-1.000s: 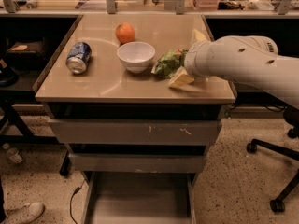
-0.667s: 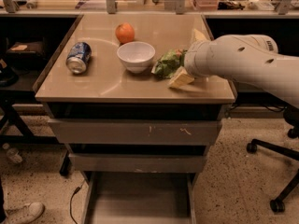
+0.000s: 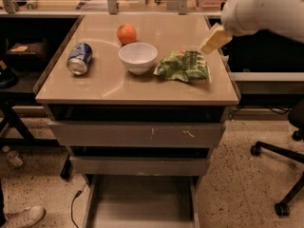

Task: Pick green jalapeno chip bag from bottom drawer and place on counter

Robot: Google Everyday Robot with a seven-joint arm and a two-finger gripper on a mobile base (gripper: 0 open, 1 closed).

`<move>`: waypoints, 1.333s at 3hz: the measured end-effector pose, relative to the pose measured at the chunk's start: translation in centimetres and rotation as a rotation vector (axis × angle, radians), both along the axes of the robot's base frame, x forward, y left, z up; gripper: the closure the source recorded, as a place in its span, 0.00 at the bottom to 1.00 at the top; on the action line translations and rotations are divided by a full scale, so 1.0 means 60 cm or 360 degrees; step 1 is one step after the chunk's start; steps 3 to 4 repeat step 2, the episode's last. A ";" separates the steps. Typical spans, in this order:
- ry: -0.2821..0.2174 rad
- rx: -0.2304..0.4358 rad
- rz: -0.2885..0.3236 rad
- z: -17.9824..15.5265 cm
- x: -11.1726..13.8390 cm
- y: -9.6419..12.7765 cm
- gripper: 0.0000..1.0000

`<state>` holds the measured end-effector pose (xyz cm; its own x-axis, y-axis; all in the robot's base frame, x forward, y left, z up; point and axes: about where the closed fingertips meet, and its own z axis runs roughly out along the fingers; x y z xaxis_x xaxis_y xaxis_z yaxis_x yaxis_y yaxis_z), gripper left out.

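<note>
- Can (image 3: 80, 58), blue and laid on its side, is seen on the counter (image 3: 118, 89), well to the left of the gripper (image 3: 214, 39).
- An orange (image 3: 126, 33) is set left of the gripper, toward the back of the counter and apart from the can.
- A white bowl (image 3: 137, 57) is placed left of the gripper, just in front of the orange.
- The bottom drawer (image 3: 140, 205) is pulled out far below the gripper, under two closed drawer fronts (image 3: 137, 134).
- The green jalapeno chip bag (image 3: 183, 65) is laid on the counter just beside the bowl, immediately below and left of the gripper; whether the two touch cannot be told.
- The gripper is held over the counter's right rear part, at the end of a white arm (image 3: 266, 6) entering from the upper right; whether it is released or clenched cannot be told.
- A black chair base (image 3: 280, 175) is seen on the floor, below and right of the gripper.
</note>
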<state>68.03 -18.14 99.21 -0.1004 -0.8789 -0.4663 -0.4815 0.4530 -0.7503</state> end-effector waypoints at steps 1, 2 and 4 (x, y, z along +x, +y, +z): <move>-0.0124 0.0015 -0.0176 0.163 -0.038 -0.041 0.00; -0.0162 -0.0002 -0.0287 0.221 -0.044 -0.064 0.00; -0.0162 -0.0002 -0.0287 0.221 -0.044 -0.064 0.00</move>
